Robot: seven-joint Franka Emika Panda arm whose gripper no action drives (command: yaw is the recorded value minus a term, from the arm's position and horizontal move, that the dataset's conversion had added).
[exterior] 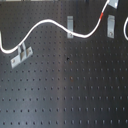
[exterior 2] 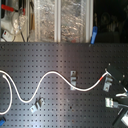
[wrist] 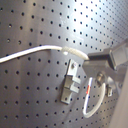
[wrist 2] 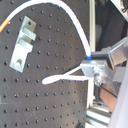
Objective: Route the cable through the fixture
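The white cable (exterior: 47, 22) snakes across the black pegboard in both exterior views. It comes in from the first exterior view's left, arches up, dips past the middle metal clip (exterior: 70, 27) and rises to its red band (exterior: 103, 17). My gripper (exterior: 112, 4) is at the first exterior view's top right edge, shut on the cable just beyond the band. In the first wrist view the cable (wrist: 35, 52) runs into the fingers (wrist: 102, 57) above a clip (wrist: 71, 82). The second wrist view shows the gripper (wrist 2: 94, 67) pinching the cable (wrist 2: 75, 22), with a short tail sticking out.
Two more metal clips are bolted to the board: one at the first exterior view's left (exterior: 20, 55) and one at its right (exterior: 110, 25) below the gripper. In the second exterior view, shelving and clutter (exterior 2: 60, 20) stand behind the board.
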